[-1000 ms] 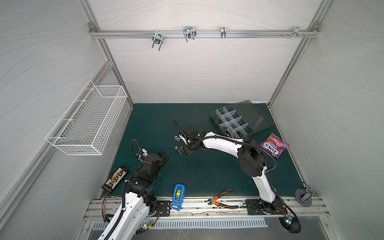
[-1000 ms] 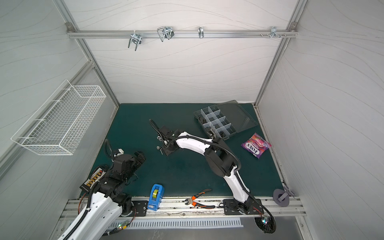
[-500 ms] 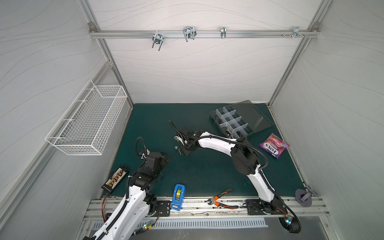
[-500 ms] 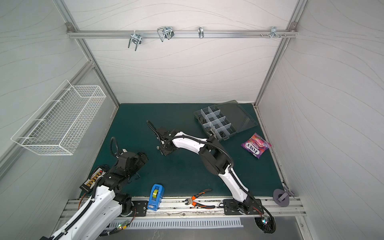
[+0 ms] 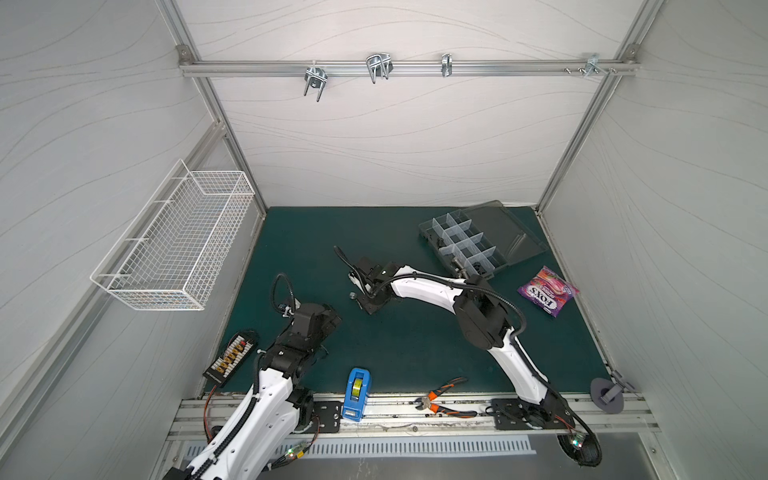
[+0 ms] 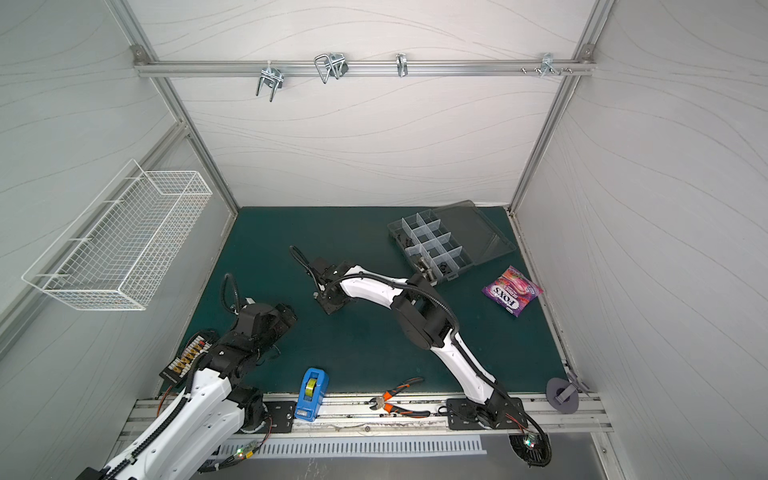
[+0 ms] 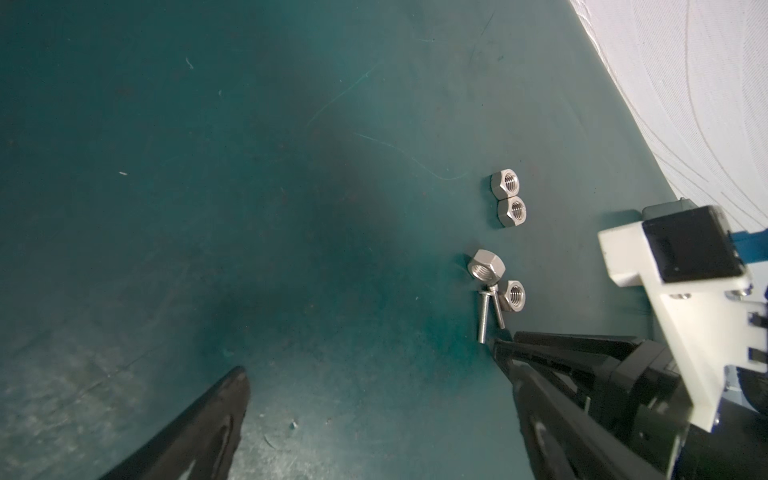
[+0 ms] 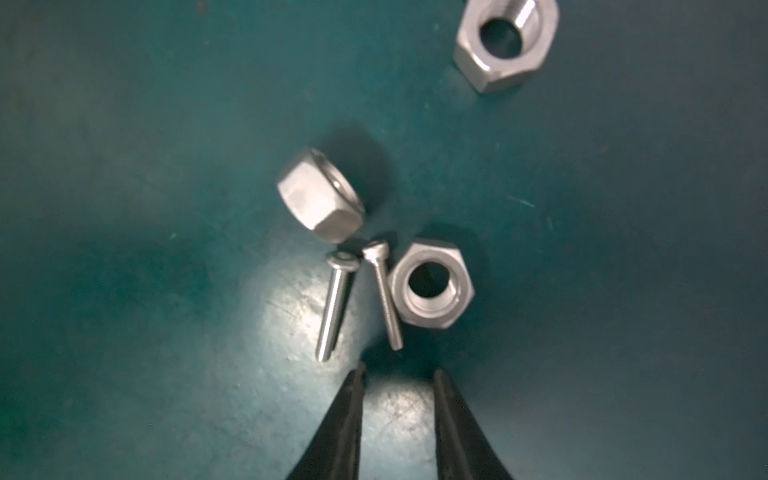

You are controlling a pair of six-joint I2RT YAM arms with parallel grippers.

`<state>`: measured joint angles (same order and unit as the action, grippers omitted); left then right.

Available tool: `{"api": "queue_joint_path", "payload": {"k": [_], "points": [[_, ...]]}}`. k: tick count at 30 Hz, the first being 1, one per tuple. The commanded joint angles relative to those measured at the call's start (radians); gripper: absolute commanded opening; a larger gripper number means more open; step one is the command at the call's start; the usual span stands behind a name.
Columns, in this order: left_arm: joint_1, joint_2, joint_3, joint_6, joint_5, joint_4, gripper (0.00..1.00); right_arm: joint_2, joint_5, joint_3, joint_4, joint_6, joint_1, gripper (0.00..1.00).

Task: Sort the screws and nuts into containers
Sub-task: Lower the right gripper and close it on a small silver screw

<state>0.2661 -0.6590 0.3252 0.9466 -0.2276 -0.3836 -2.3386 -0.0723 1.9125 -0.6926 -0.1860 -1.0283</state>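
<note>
Two thin screws (image 8: 334, 305) lay side by side on the green mat (image 8: 124, 124). Their heads pointed toward a tilted nut (image 8: 322, 195), and one shank lay just beside a flat nut (image 8: 430, 284), perhaps touching it. In both top views this cluster sat a little left of centre, well apart from the containers (image 5: 465, 245) at the upper right, where some hardware already showed in the nearer compartments.

The right gripper (image 8: 399, 374) hung just short of the screw tips. Its jaws were narrowed to a slim gap and grasped nothing. It was probably lined up on the shank next to the flat nut, so a pinch would take one screw without dragging its neighbours.

The left gripper (image 7: 370, 361) was released, spread wide and empty, toward the lower left in both top views. It seemed to be held back to leave its partner room.
</note>
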Motion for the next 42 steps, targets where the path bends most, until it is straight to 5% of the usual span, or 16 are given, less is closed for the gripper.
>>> {"api": "queue_joint_path", "payload": {"k": [1,18,42], "points": [[-0.005,0.000,0.013,0.015,-0.016,0.019,0.99,-0.037,-0.020,0.024,-0.042,0.031,-0.019,0.29],[-0.005,-0.011,0.015,0.013,-0.010,0.022,0.99,-0.123,-0.080,0.100,-0.077,0.063,-0.024,0.20],[-0.005,-0.034,0.020,0.012,-0.008,0.037,0.99,-0.090,-0.014,0.059,-0.122,0.030,0.002,0.08]]}}
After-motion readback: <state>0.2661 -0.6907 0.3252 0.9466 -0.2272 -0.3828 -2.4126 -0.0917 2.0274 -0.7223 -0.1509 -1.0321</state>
